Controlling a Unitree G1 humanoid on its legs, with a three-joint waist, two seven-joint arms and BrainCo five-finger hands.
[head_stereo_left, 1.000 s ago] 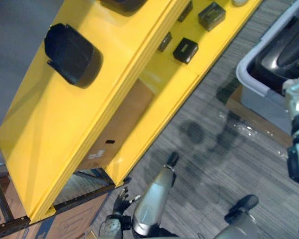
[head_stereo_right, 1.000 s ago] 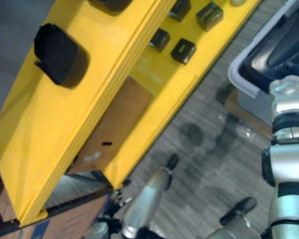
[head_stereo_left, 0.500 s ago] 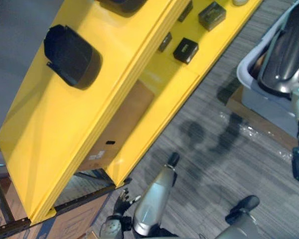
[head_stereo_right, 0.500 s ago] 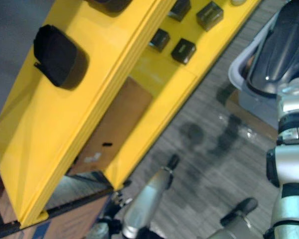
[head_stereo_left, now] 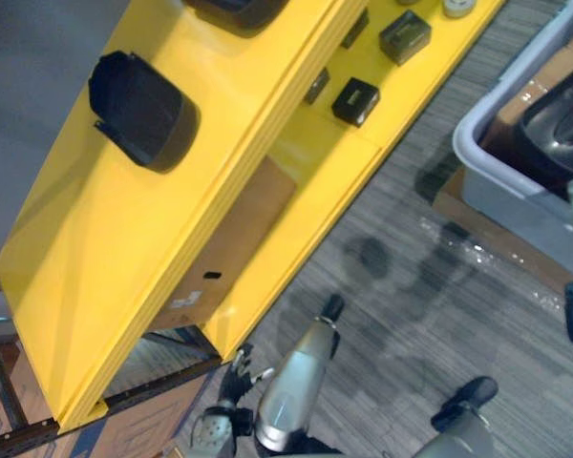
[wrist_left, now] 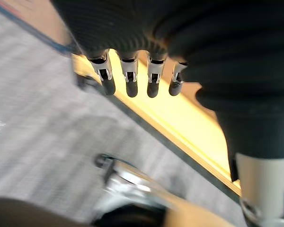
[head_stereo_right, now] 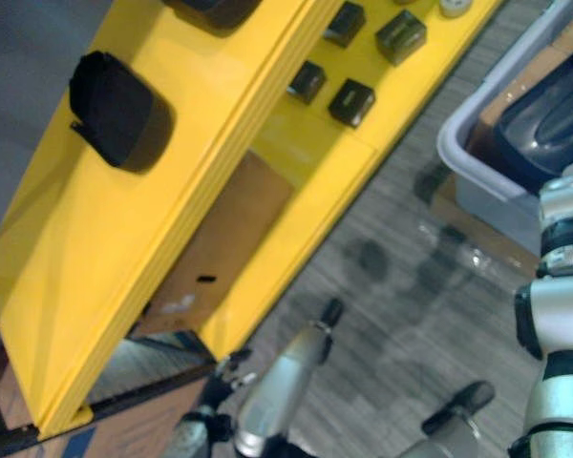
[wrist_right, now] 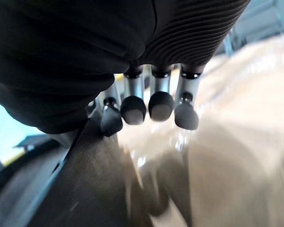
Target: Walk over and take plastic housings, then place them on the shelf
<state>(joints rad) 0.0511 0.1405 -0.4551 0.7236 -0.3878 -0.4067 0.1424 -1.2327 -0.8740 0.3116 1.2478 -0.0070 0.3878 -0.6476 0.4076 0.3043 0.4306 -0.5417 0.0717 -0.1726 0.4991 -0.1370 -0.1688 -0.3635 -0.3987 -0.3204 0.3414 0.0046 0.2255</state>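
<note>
A black plastic housing point(head_stereo_left: 141, 110) lies on the top board of the yellow shelf point(head_stereo_left: 95, 267), and a second one point(head_stereo_left: 239, 10) sits further along it. Another black housing point(head_stereo_left: 563, 119) is in the grey bin point(head_stereo_left: 487, 124) on the floor at the right. My right arm reaches into that bin. In the right wrist view my right hand point(wrist_right: 133, 109) has its fingers curled against that housing's dark surface point(wrist_right: 61, 189). My left hand point(wrist_left: 128, 80) hangs low by the shelf's near end point(head_stereo_left: 231, 380), fingers straight and empty.
Small black boxes point(head_stereo_left: 355, 99) point(head_stereo_left: 405, 34) sit on the lower yellow board. A flat cardboard box point(head_stereo_left: 229, 248) lies under the shelf. Brown cardboard point(head_stereo_left: 497, 234) lies under the bin. Grey carpet runs between the shelf and the bin.
Half a second ago the housing in the bin stood tipped up high; now it sits lower. My right hand's fingers have curled in. The left hand has moved a little.
</note>
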